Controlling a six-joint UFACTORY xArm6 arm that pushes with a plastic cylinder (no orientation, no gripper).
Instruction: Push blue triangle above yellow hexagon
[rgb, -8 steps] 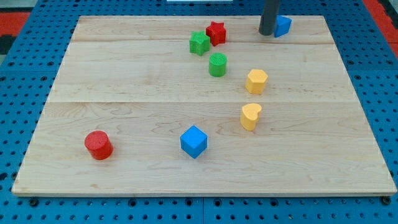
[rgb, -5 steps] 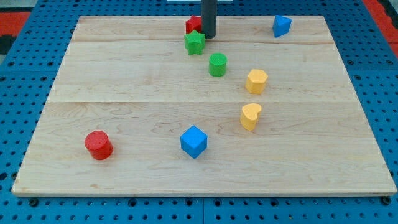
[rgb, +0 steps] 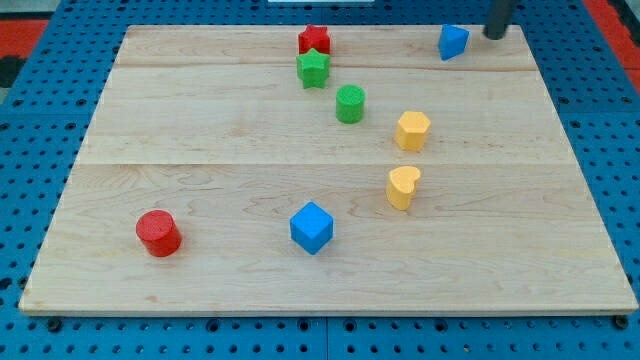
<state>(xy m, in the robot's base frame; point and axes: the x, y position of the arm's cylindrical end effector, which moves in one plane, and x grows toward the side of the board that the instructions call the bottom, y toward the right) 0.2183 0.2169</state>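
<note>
Camera view: wooden tabletop (rgb: 200, 120), blue triangle (rgb: 453, 41) near its top right edge, my tip (rgb: 494, 36) just right of it, apart, yellow hexagon (rgb: 412, 130) lower left, no jaws on this rod.

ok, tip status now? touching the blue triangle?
My tip: no gripper, holding nothing; just right of the blue triangle, a small gap between, not touching.

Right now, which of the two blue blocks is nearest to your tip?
The blue triangle at the view's top right. My tip is just to its right; the blue cube lies far down the board.
</note>
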